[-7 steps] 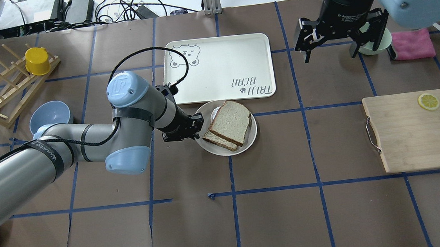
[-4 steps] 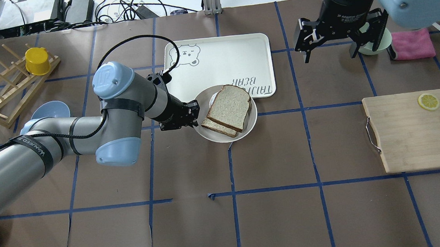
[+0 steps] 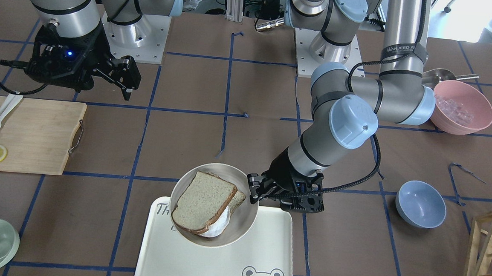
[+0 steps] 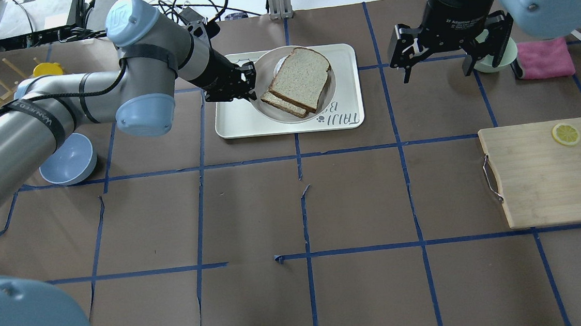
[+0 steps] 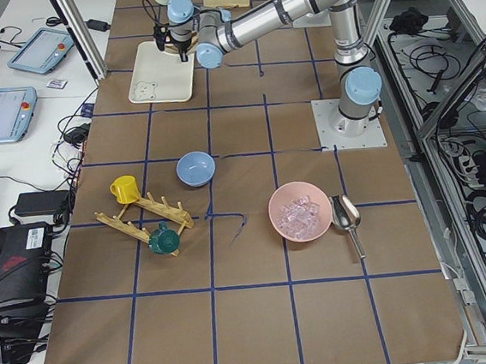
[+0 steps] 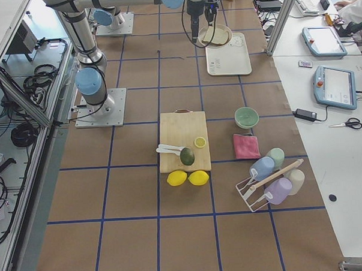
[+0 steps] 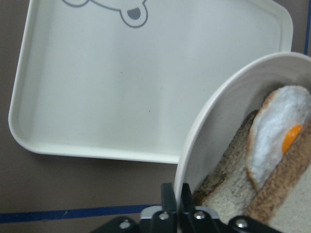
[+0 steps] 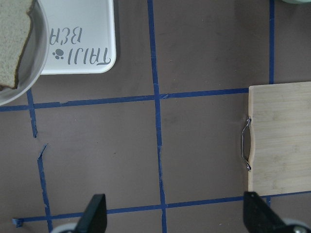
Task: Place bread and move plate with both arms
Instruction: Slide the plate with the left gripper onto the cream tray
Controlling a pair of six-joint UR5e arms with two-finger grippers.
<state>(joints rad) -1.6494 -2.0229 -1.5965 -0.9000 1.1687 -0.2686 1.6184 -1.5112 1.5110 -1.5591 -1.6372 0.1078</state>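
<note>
Left gripper point(image 4: 246, 86) is clamped narrow on the rim of the plate point(image 4: 329, 98), at the plate's left side in the overhead view. Plate is over the tray point(image 4: 238, 121), w/ the "TAIJI BEAR" lettering just beside its near edge. In the front view it overlaps the tray's edge nearest the robot. The plate is held clear of the tray (left wrist cam shows it tilted, rim pinched btwn the fingers point(image 7: 169, 201)).

On the plate, the bread point(image 4: 300, 78) lies on top, domed edge toward the far side of the table, partly over a second, grainier slice point(image 4: 279, 103). A fried egg point(image 7: 273, 127) sits btwn the two; white & yolk show in the left wrist view.

Right gripper point(image 4: 436, 71) is spread wide, holding nothing, above the table to the right of the tray & well apart from the plate. A green bowl point(image 4: 506, 60) is just behind it, w/ a pink cloth point(image 4: 545, 58) beside the bowl. Cutting board point(image 4: 540, 179) w/ a lemon slice point(image 4: 565, 134) lies on the robot's right. Blue bowl point(image 4: 65, 161) sits by the left arm.
</note>
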